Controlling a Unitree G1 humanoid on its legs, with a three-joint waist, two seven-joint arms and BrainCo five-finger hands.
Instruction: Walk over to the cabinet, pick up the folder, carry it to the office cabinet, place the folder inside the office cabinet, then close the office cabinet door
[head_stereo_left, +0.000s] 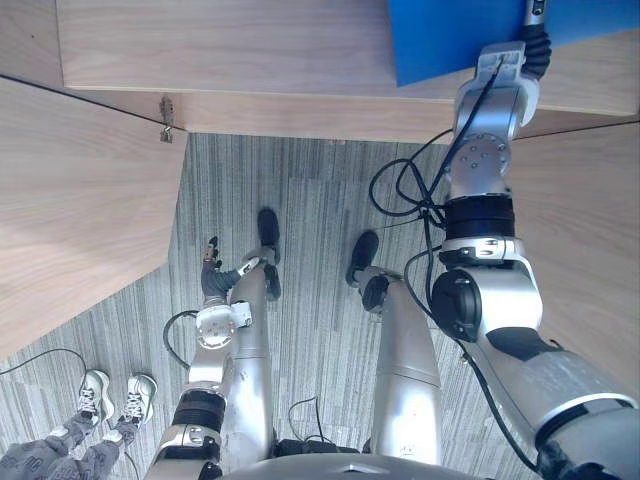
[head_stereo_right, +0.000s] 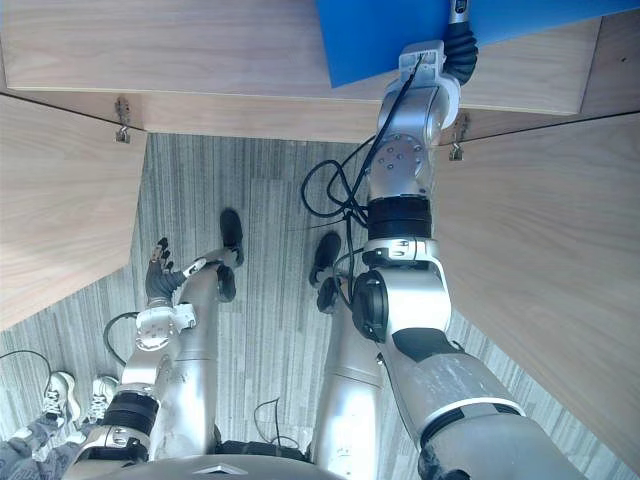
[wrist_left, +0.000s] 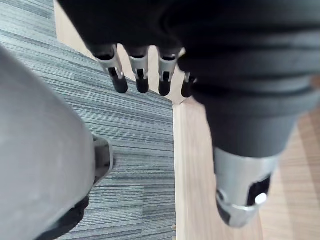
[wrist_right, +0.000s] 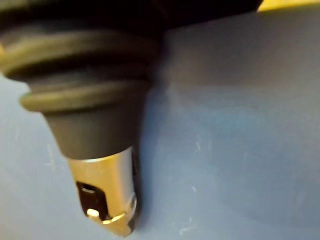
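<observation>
The blue folder (head_stereo_left: 450, 35) lies flat on the wooden shelf of the open office cabinet (head_stereo_left: 230, 50), at the far right of the opening. My right arm stretches forward to it, and my right hand (head_stereo_left: 537, 45) rests on the folder's near part. In the right wrist view the thumb (wrist_right: 107, 195) lies against the folder's blue surface (wrist_right: 240, 125); the rest of the hand is hidden. My left hand (head_stereo_left: 213, 275) hangs low beside my left leg, its fingers (wrist_left: 140, 75) straight and holding nothing.
The cabinet's left door (head_stereo_left: 70, 200) and right door (head_stereo_left: 590, 230) both stand swung out towards me, flanking a strip of grey carpet (head_stereo_left: 310, 190). A hinge (head_stereo_left: 167, 118) shows at the left door's corner. A person's white shoes (head_stereo_left: 115, 395) stand at the lower left.
</observation>
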